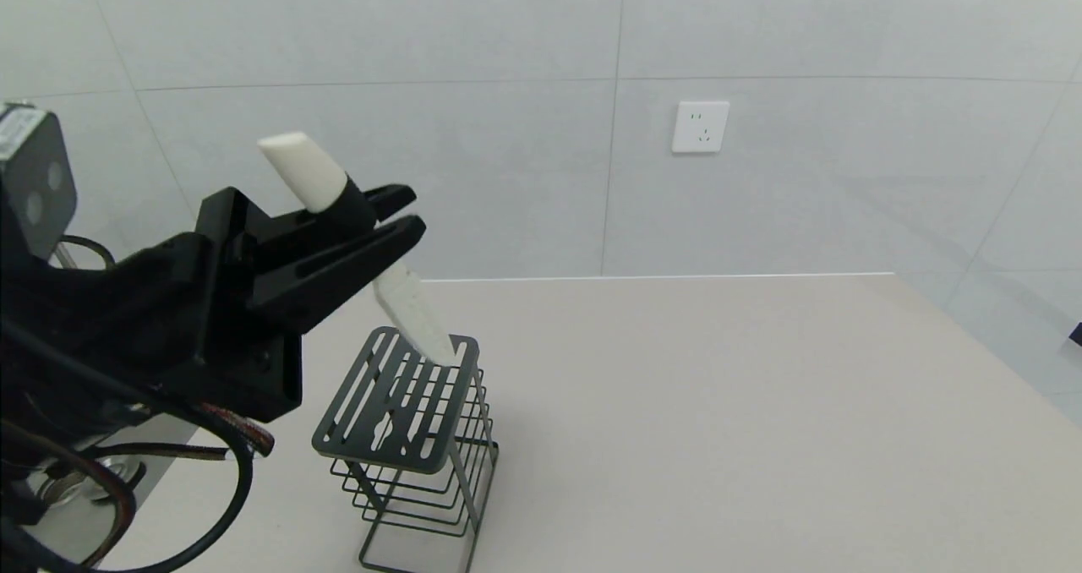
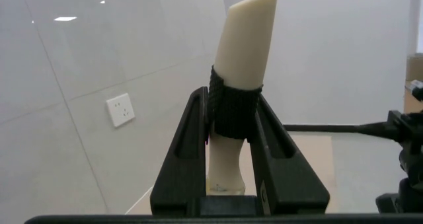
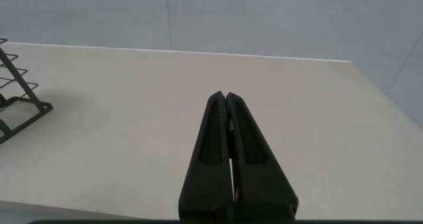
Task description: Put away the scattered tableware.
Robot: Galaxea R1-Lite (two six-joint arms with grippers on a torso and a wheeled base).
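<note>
My left gripper (image 1: 396, 218) is shut on a white knife (image 1: 306, 170) at the black band between handle and blade. The knife hangs tilted, handle up and blade (image 1: 412, 311) down. Its tip is still in the air, overlapping in the head view the far corner of the slotted top of a black wire rack (image 1: 397, 404), which stands on the beige counter. In the left wrist view the fingers (image 2: 192, 128) clamp the knife (image 2: 246, 39) from both sides. My right gripper (image 3: 227, 100) is shut with nothing in it, low over bare counter to the right of the rack (image 3: 13, 85).
The counter (image 1: 718, 421) runs back to a tiled wall with a white socket (image 1: 700, 127). Its right edge slants away at the far right. A metal sink drain (image 1: 80, 476) lies at the lower left beneath the left arm.
</note>
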